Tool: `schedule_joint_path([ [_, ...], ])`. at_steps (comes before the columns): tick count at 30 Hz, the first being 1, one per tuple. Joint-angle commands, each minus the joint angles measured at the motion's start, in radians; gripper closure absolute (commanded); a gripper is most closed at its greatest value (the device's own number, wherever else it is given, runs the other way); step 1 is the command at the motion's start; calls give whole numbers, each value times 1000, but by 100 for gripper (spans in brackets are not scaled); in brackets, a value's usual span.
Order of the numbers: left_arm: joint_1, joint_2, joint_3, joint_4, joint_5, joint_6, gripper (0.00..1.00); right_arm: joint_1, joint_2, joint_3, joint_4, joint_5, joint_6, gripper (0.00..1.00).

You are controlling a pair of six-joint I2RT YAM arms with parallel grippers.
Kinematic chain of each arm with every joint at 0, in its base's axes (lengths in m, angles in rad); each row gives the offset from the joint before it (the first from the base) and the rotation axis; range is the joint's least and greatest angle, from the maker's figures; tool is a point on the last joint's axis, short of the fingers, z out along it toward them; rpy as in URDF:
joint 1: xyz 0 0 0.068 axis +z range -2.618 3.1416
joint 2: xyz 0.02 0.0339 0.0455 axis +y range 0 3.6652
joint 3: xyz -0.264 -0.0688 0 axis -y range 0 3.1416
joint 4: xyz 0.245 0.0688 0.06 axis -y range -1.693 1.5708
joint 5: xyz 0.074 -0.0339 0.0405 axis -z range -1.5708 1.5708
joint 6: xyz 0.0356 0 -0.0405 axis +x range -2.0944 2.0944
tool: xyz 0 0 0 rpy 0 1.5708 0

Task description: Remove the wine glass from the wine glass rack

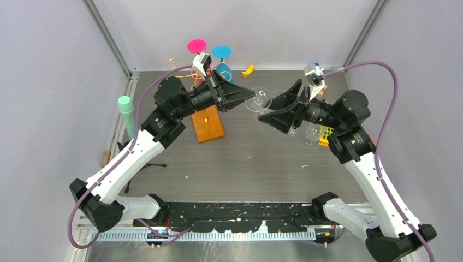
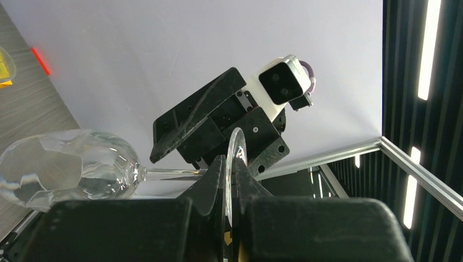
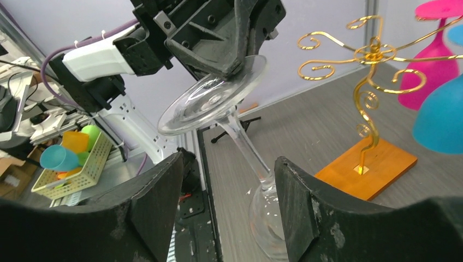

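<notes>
The right hand (image 3: 228, 161) is spread wide about the stem of the wine glass (image 3: 213, 98), whose foot is clamped by the closed left hand (image 2: 228, 164).

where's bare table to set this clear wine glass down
Bare: the wide front-centre strip of table, between the orange base of the wine glass rack and the arm mounts. Crowded: back-left around the rack, pink glass and blue glass; and the right side by the standing clear glass and yellow object.
</notes>
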Motion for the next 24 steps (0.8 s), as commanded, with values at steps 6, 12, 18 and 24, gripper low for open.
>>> schedule_joint_path([
  [6, -8, -71, -9, 62, -38, -42, 100, 74, 43, 74, -71, -9, -99, 41],
  [12, -8, -82, -25, 45, -88, -32, 100, 102, 71, 91, -75, 12, -79, 71],
  [18, -8, -75, -33, 64, -100, -38, 100, 128, 70, 76, -71, 49, -78, 89],
  [24, -8, -88, -39, 62, -125, -8, 74, 136, 46, 32, 25, 162, -26, 100],
])
